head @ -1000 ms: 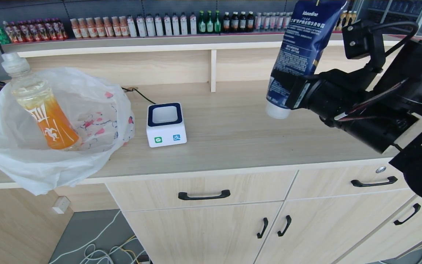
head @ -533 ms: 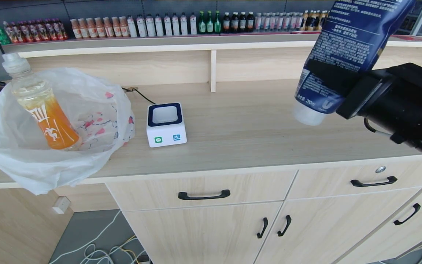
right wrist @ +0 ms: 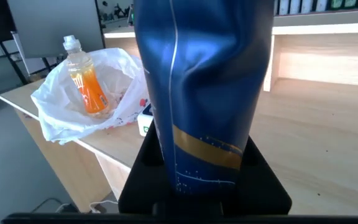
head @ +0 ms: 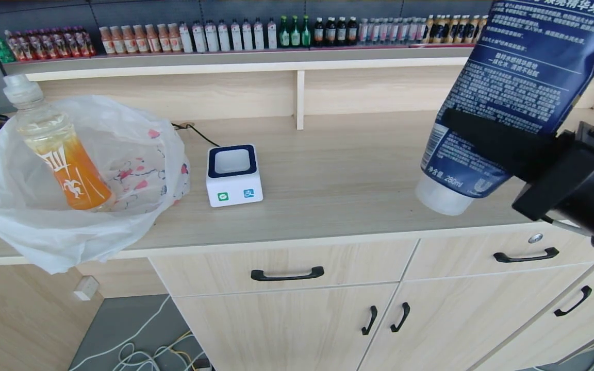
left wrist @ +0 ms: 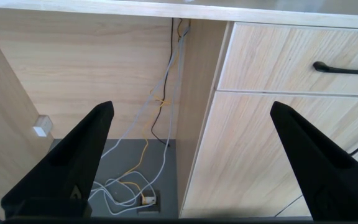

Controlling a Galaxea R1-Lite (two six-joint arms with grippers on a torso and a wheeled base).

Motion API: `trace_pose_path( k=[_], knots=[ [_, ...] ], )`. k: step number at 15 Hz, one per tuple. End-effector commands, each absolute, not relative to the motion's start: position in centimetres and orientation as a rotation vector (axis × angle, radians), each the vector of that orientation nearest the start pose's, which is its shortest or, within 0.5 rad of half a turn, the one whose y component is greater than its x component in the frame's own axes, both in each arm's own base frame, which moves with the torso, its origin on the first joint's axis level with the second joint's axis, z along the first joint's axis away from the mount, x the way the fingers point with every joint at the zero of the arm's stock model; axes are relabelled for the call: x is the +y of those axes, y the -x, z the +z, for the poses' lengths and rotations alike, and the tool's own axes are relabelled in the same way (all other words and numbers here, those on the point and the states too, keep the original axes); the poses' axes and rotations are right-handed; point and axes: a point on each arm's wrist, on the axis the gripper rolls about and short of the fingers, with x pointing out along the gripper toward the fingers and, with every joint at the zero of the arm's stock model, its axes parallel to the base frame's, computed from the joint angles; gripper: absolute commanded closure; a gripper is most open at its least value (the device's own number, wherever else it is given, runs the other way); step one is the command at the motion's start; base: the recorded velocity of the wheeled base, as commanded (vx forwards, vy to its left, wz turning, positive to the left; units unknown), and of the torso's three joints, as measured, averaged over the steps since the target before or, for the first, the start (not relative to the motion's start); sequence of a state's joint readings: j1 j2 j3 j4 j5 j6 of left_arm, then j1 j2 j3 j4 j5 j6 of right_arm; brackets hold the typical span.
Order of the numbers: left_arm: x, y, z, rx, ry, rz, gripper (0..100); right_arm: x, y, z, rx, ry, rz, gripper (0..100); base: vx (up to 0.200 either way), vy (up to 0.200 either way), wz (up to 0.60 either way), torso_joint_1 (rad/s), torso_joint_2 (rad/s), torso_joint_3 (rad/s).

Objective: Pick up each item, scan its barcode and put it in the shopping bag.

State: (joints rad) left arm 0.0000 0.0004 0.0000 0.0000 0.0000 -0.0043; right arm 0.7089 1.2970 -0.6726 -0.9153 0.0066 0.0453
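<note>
Pale wood makes up the counter (head: 338, 170), the broadest thing here, with drawers and doors below it bearing black handles (head: 286, 274). Along the back a raised shelf carries a long row of drink bottles (head: 225, 33).

On the counter's left end sits the shopping bag (head: 137, 149), thin white plastic with small red prints. Its mouth is open and its front hangs over the counter's edge. Inside it an orange drink bottle (head: 65, 159) leans with its white cap up and tipped to the left, the neck rising above the bag's rim.

The dark blue lotion tube (head: 513, 87) is held in the air at the right, well apart from the bag. It is tilted, with its white cap (head: 441, 198) lowest and pointing towards the counter's front edge. The right gripper (head: 493, 149) is clamped across the tube's lower part, one black finger lying over the printed side. From the right wrist the tube (right wrist: 204, 81) stands straight up out of the gripper (right wrist: 204, 180), and its wall is dented in above the grip.

The white scanner (head: 233, 175), a small box with a dark blue frame around its top window, stands just to the right of the bag. A thin dark cable (head: 199, 133) runs away behind it.

The left gripper (left wrist: 191, 155) hangs low beside the cabinet front, its two black fingers spread wide with nothing between them, above loose cables (left wrist: 135, 186) on the floor
</note>
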Motion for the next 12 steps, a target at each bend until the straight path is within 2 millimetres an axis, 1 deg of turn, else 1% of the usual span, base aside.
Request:
trace_pose_path(
  k=[1,3,4,6,9,10,12],
  knots=[
    [0.0,2.3,7.5,0.000,0.005,0.000,0,13.4,-15.0,26.2,-0.209,-0.134,0.760,100,0.000,0.000,0.00,0.000,0.00,0.000],
    [0.0,2.3,7.5,0.000,0.005,0.000,0,13.8,-14.6,24.3,-0.141,-0.118,0.831,100,0.000,0.000,0.00,0.000,0.00,0.000],
    [0.0,2.3,7.5,0.000,0.005,0.000,0,14.3,-13.9,23.3,-0.096,-0.124,0.895,100,0.000,0.000,0.00,0.000,0.00,0.000],
    [0.0,2.3,7.5,0.000,0.005,0.000,0,15.2,-13.5,22.5,-0.047,-0.136,0.992,100,0.000,0.000,0.00,0.000,0.00,0.000],
    [0.0,2.3,7.5,0.000,0.005,0.000,0,16.1,-14.2,22.1,-0.025,-0.176,1.019,100,0.000,0.000,0.00,0.000,0.00,0.000],
    [0.0,2.3,7.5,0.000,0.005,0.000,0,17.0,-14.9,21.7,-0.035,-0.212,1.053,100,0.000,0.000,0.00,0.000,0.00,0.000],
    [0.0,2.3,7.5,0.000,0.005,0.000,0,18.0,-15.8,20.7,-0.032,-0.232,1.073,100,0.000,0.000,0.00,0.000,0.00,0.000]
  ],
)
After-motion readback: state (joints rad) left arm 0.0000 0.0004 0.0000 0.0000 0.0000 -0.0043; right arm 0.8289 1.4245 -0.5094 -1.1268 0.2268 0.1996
